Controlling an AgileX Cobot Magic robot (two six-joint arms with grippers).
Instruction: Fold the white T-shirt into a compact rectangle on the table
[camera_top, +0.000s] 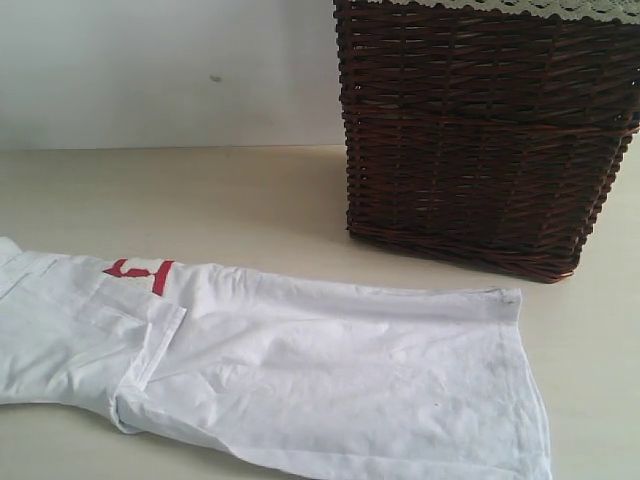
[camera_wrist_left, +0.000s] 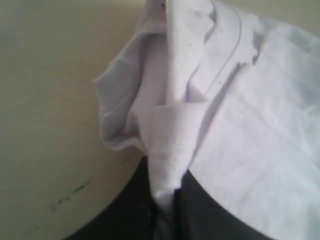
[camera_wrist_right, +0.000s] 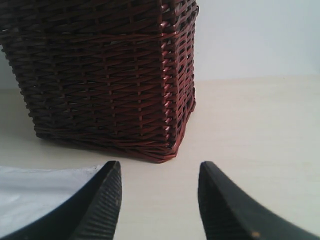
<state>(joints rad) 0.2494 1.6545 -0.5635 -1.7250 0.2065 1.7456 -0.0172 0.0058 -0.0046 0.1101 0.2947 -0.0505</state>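
The pale tabletop (camera_top: 200, 200) fills most of the exterior view. The white T-shirt (camera_top: 330, 380) lies on it as a long, wrinkled band across the near side, running out of that view at the left and bottom. One short sleeve (camera_top: 150, 345) is folded in over the body. Behind the shirt, and apart from it, a dark wicker basket (camera_top: 480, 140) stands upright on the tabletop, with a strip of lace liner (camera_top: 520, 8) showing along its top edge. A bit of red lettering (camera_top: 140, 272) peeks out at the shirt's far edge.

The left gripper (camera_wrist_left: 167, 202) has its jaws clamped on a bunched fold of the white shirt cloth, with a few small dark scuffs (camera_wrist_left: 70, 195) on the tabletop beside it. The right gripper (camera_wrist_right: 160, 185) hangs well above the tabletop facing the basket, its jaws apart with nothing between them. In its wrist view, one jaw overlaps an edge of the shirt far below.
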